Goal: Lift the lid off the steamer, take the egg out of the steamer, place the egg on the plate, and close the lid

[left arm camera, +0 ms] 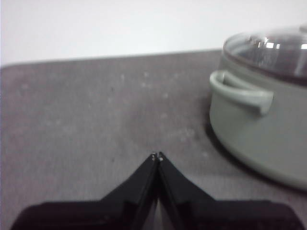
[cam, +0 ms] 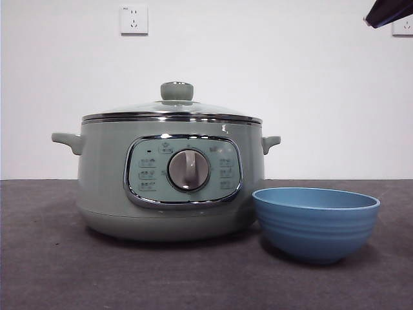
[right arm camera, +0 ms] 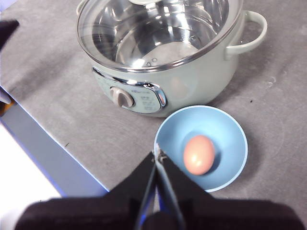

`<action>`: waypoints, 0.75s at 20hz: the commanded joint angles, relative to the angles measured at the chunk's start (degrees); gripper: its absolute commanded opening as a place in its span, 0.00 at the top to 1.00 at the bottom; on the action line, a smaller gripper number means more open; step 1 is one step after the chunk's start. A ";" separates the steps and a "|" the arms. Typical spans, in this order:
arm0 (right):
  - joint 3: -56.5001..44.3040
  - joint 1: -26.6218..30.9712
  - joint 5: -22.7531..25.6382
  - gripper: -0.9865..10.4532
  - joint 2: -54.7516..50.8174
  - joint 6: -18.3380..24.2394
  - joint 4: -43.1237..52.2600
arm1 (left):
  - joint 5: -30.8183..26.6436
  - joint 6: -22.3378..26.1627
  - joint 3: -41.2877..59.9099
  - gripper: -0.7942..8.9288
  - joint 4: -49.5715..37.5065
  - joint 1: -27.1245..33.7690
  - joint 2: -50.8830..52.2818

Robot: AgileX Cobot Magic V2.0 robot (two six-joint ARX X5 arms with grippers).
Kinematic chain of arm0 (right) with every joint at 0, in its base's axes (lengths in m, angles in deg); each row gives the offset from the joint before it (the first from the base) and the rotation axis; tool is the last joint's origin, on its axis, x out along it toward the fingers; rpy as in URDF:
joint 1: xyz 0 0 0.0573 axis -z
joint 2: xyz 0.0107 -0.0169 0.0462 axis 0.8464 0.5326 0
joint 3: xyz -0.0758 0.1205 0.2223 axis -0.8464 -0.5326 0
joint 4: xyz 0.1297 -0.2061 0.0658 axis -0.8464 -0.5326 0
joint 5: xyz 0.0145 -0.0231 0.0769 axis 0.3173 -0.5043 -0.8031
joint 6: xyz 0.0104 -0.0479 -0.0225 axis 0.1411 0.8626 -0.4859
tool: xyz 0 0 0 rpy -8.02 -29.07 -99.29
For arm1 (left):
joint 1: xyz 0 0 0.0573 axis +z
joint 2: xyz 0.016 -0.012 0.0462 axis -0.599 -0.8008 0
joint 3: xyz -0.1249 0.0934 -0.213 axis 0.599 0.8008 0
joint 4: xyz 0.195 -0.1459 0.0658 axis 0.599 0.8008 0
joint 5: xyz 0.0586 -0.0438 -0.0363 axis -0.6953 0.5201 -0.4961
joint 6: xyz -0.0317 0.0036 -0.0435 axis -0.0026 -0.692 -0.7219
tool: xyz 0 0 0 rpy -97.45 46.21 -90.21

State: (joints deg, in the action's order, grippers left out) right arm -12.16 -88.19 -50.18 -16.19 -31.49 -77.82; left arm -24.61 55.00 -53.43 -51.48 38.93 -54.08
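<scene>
Closest to the low camera stands the plate (cam: pixel 315 221), a blue ribbed bowl on the grey table (cam: pixel 51 271), just beside the steamer (cam: pixel 110 181) on the dial's side. From the right wrist camera the egg (right arm camera: pixel 199 154) shows lying inside that bowl, a little off centre. The lid (cam: pixel 174 111) sits flat on the pot, its chrome rim seated all round and its green knob upright on top; through the glass the steel inside looks bare.

Judging by how things lie, every step looks done: egg out and plated, lid closed again. Neither arm is on anything. The right gripper (right arm camera: pixel 158 155) hangs high above the table by the bowl, its jaws pressed together and holding nothing; in the front view only a dark tip shows at the top corner. The left gripper (left arm camera: pixel 157 156) waits out to the side of the pot near one side handle (left arm camera: pixel 240 91), its jaws likewise drawn tight with nothing between them.

I would say no further handling is called for, only for both arms to hold clear of the pot and bowl.
</scene>
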 commanded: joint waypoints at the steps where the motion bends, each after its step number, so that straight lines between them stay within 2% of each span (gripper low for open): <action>1: -0.52 -0.11 0.13 0.91 0.00 -0.35 0.11 | -0.09 -1.36 0.79 0.92 0.20 0.22 0.17; 15: -0.52 -0.11 0.15 0.91 0.02 -0.28 0.11 | -0.04 -1.77 0.76 0.92 -0.20 0.22 0.15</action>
State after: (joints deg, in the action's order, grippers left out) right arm -12.13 -88.19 -50.18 -16.19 -31.47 -77.84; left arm -24.61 53.62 -53.43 -51.50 38.93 -54.06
